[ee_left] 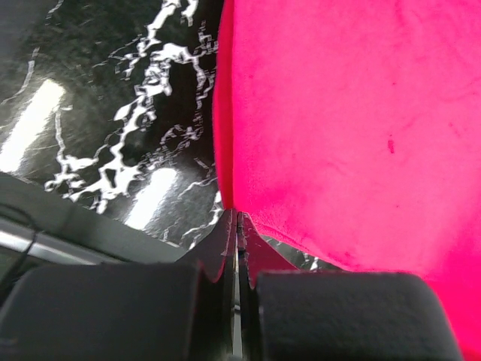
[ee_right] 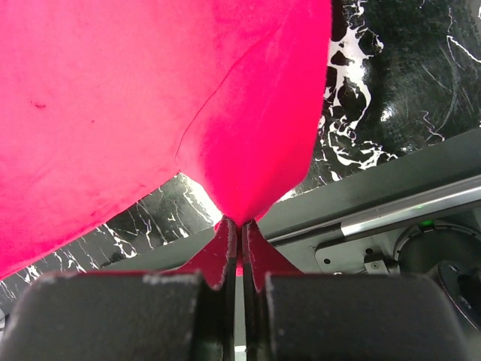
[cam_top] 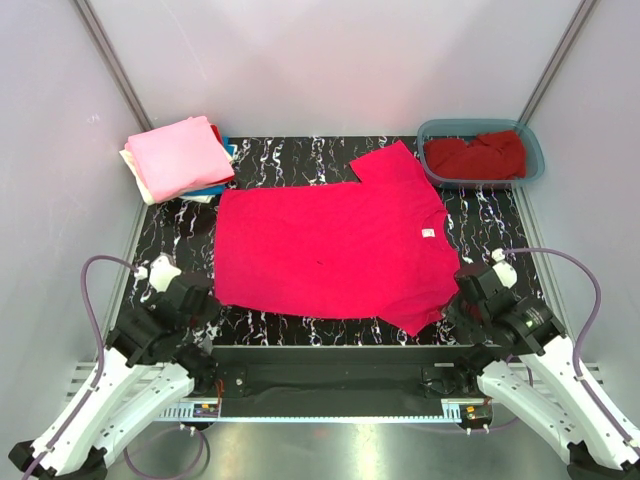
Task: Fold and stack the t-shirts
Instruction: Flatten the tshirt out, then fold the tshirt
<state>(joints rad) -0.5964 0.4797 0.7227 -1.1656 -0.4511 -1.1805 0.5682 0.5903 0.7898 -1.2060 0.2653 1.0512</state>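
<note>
The t-shirt is bright pinkish-red, the table black with white veining.

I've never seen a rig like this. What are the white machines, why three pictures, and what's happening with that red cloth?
The machines are a robot's left arm and right arm. The wide picture comes from a camera overhead; the other two come from cameras on each wrist, looking past its fingers. A bright pinkish-red t-shirt lies spread on the black marbled table. The left gripper pinches a hem corner, the right gripper its near sleeve. Folded shirts are stacked far left; a darker red shirt sits in a teal tub.
</note>
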